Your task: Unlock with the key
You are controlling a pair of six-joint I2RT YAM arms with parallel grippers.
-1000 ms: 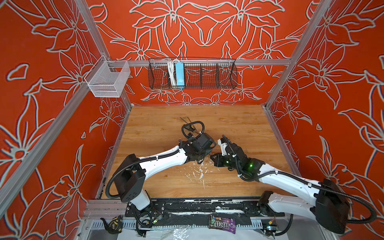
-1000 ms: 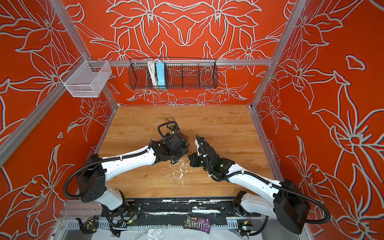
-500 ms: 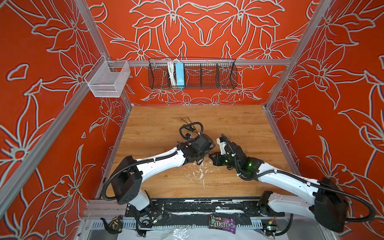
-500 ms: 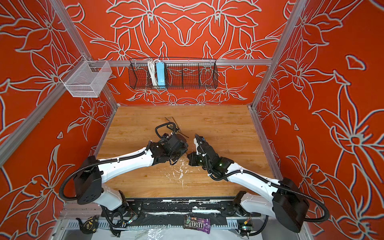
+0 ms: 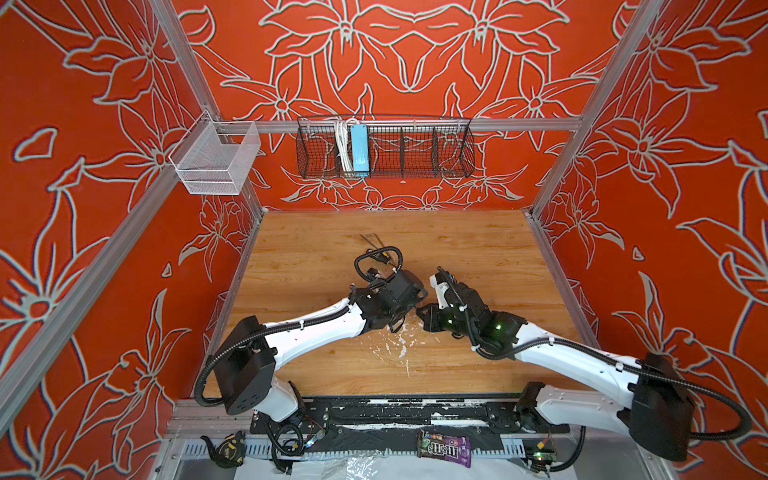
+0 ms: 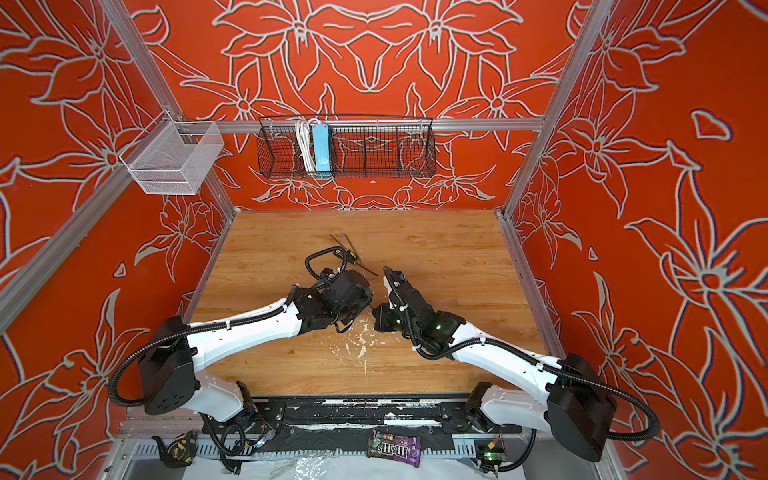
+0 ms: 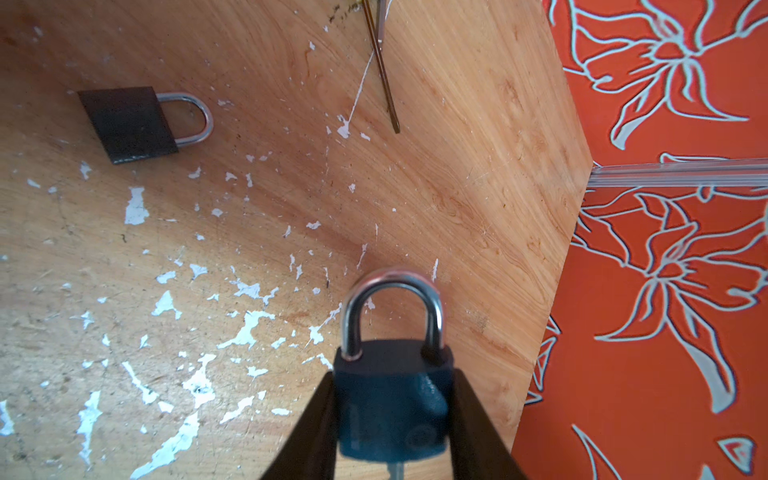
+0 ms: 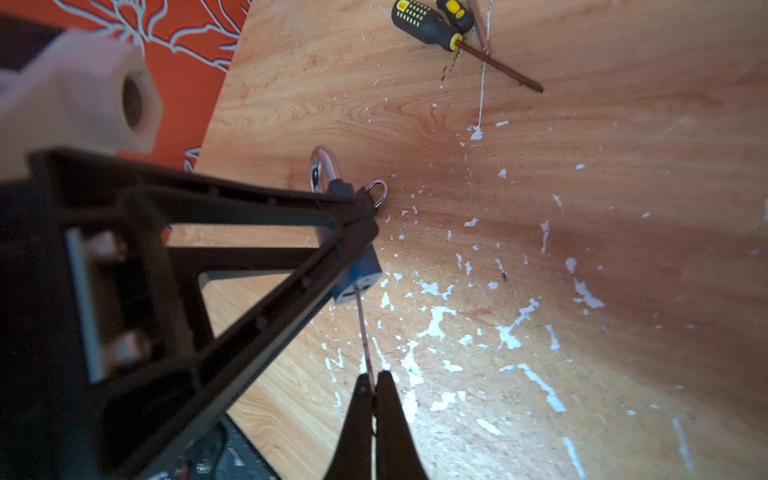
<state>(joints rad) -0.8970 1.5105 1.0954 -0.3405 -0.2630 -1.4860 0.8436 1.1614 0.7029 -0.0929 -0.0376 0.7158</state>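
While the left claw (image 7: 392, 374) clamps the dark blue metal padlock (image 7: 392, 411) by the two sides of its body, its jaws stand partly apart, no wider than that body. The padlock's silver shackle (image 7: 392, 291) points away from the fingers, and both of its legs run into the body. A small silver key (image 8: 362, 328) sticks out of the padlock's underside. The right claw (image 8: 374, 378) is pinched fully closed on the key's outer end. In both top views the two arms meet over the middle of the scuffed wooden worktop (image 5: 478, 249) (image 6: 436, 241), and that is where padlock and key are held, clear of the surface.

A second padlock with a flat brown body (image 7: 129, 124) and a closed steel shackle lies flat on the worktop, well apart from the held one. A screwdriver with a yellow-and-black handle (image 8: 428, 25) lies on the worktop farther back than the claws.

On the far wall hangs a long black wire basket (image 5: 453, 153) (image 6: 415, 158) split into compartments. A light blue oblong block (image 5: 359, 149) (image 6: 321, 147) stands upright in a compartment toward its left end, with a bundle of white cable (image 5: 341, 145) (image 6: 304, 149) just beside it on the left. A white mesh basket (image 5: 216, 166) (image 6: 170, 166) hangs from the rail on the left wall. A purple candy packet (image 5: 444, 449) (image 6: 392, 449) lies beyond the near edge.
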